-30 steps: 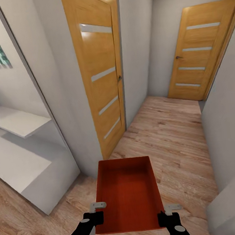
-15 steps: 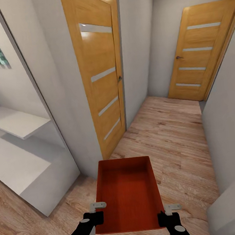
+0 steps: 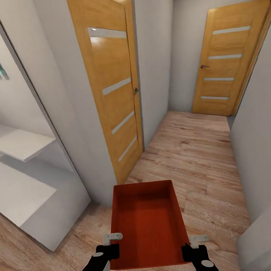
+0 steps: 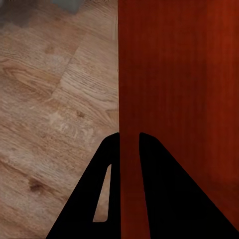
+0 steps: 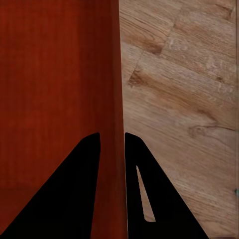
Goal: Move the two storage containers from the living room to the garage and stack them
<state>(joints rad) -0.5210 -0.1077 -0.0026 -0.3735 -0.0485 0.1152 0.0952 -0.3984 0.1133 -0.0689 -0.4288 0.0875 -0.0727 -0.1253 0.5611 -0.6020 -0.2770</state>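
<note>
Carrying one orange-red bin [image 3: 147, 224] level above the wood plank floor [image 3: 197, 162], the left gripper [image 4: 129, 142] pinches the bin's left wall while the right gripper [image 5: 112, 139] clamps the right wall. A white wall corner [image 3: 90, 149] and a wooden door [image 3: 115, 87] stand just ahead-left; another door [image 3: 227, 57] closes the hallway's far end, with white shelves [image 3: 18, 142] at left.

The bin [image 3: 147, 222] looks like matt orange-red plastic with a finely ribbed bottom; floor [image 3: 197, 158] is light wood plank with visible grain; the doors [image 3: 114, 79] are glossy honey-toned wood with pale strips; walls [image 3: 156, 57] are smooth, matt grey-white
</note>
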